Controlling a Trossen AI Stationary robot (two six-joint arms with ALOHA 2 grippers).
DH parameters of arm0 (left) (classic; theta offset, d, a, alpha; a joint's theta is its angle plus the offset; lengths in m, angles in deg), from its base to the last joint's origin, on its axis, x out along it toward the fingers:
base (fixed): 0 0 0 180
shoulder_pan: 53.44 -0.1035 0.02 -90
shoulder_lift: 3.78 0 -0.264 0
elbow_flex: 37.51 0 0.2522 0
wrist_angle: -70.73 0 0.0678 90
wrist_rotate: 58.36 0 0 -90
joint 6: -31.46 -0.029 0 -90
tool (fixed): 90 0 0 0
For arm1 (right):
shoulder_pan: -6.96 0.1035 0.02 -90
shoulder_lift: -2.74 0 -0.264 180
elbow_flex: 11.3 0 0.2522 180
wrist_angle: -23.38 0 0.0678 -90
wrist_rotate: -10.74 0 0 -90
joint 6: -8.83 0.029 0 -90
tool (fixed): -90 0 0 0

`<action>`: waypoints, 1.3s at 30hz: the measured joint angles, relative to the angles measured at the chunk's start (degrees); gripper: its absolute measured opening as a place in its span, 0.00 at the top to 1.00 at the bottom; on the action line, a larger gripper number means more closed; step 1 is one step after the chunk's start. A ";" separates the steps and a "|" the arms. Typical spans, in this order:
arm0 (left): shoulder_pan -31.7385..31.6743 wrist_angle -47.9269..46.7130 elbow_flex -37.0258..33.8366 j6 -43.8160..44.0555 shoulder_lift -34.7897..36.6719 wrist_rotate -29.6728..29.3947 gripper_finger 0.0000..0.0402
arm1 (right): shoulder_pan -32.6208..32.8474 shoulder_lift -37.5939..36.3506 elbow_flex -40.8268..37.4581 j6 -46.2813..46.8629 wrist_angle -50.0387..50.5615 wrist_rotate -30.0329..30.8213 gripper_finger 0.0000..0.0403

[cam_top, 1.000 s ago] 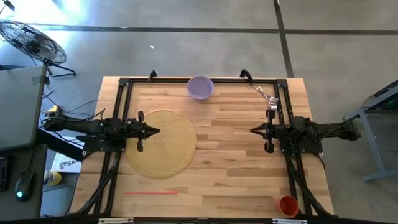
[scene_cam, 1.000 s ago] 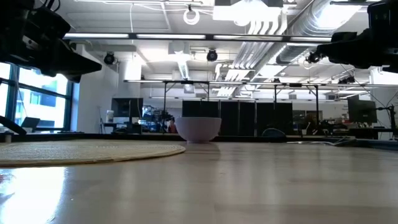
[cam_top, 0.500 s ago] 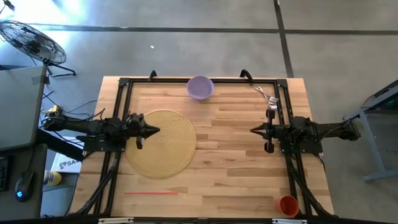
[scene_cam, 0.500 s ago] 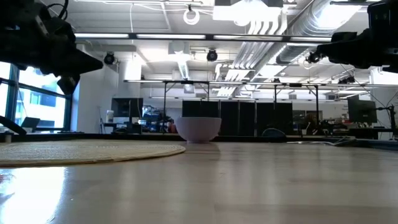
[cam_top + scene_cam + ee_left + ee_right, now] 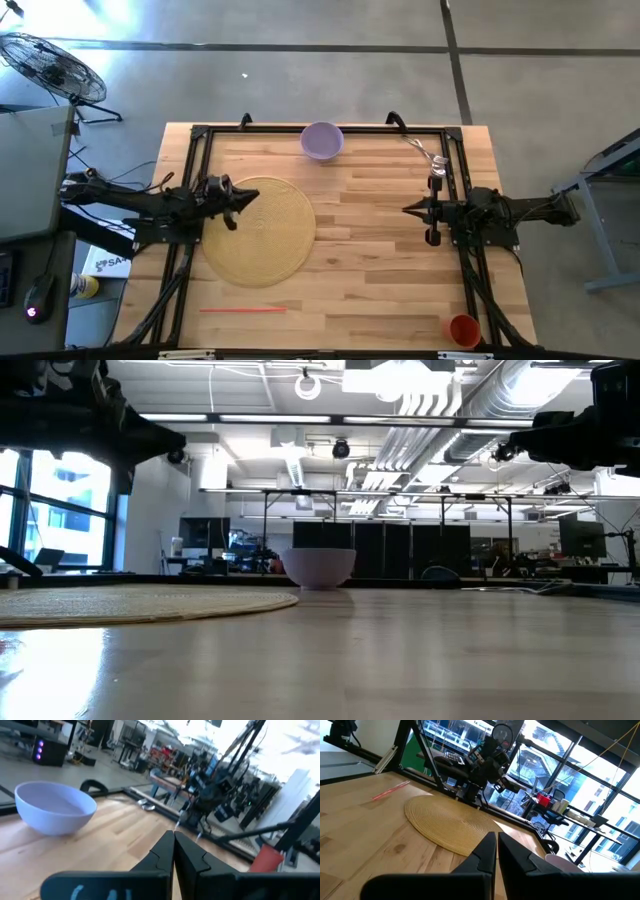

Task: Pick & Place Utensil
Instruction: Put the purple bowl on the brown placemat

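Note:
A silver metal utensil [image 5: 427,155] lies near the table's far right corner, by the black frame rail; the left wrist view shows it as a shiny piece [image 5: 144,806]. A lavender bowl [image 5: 322,140] stands at the far edge. My left gripper [image 5: 248,196] hovers shut over the far left part of a round woven placemat [image 5: 258,230], pointing toward the right arm. My right gripper [image 5: 405,209] waits shut above the table's right half, nearer than the utensil. Neither gripper touches anything.
A red straw [image 5: 243,309] lies near the table's near edge and an orange cup [image 5: 463,329] stands at the near right corner. A black frame [image 5: 300,129] runs along the far and side edges. Bare wood [image 5: 360,240] lies between placemat and right arm.
My left gripper still points roughly right across the table, and its wrist has rolled. In the low view it has risen. It stays shut. The right arm and all objects have kept still.

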 joint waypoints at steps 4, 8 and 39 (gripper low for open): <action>-0.02 6.03 0.00 -0.05 -8.71 -0.11 0.99 | 0.00 0.01 0.01 -0.01 -0.01 -0.01 0.97; -0.02 12.39 0.42 -0.19 -16.46 -1.70 0.99 | -0.01 -0.01 0.00 -0.01 -0.02 0.00 0.97; -24.26 -13.66 32.97 -21.56 -45.95 37.48 0.45 | 0.01 0.00 0.02 -0.01 -0.01 -0.01 0.97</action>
